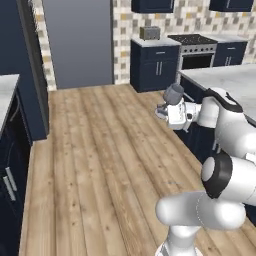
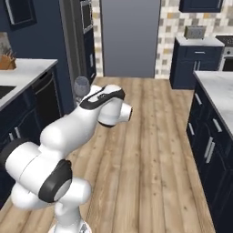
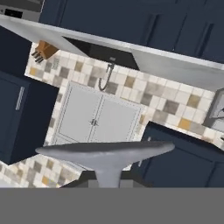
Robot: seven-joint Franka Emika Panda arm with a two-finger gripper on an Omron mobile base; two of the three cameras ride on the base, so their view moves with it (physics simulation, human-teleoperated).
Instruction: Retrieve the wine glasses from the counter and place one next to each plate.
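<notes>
A tabletop [image 2: 27, 68] with a sink edge sits at left. Mid-frame, above the wooden floor [image 1: 100, 150], the tool [image 1: 167, 107] appears clenched on a wine glass [image 1: 174, 93], seemingly at its stem. At right stands the island [image 1: 225, 77].

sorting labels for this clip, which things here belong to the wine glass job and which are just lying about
Job:
- wine glass, held in the shut gripper; its foot fills the hand view
- counter with the sink

Lying about:
- toaster
- stove
- knife block
- island
</notes>
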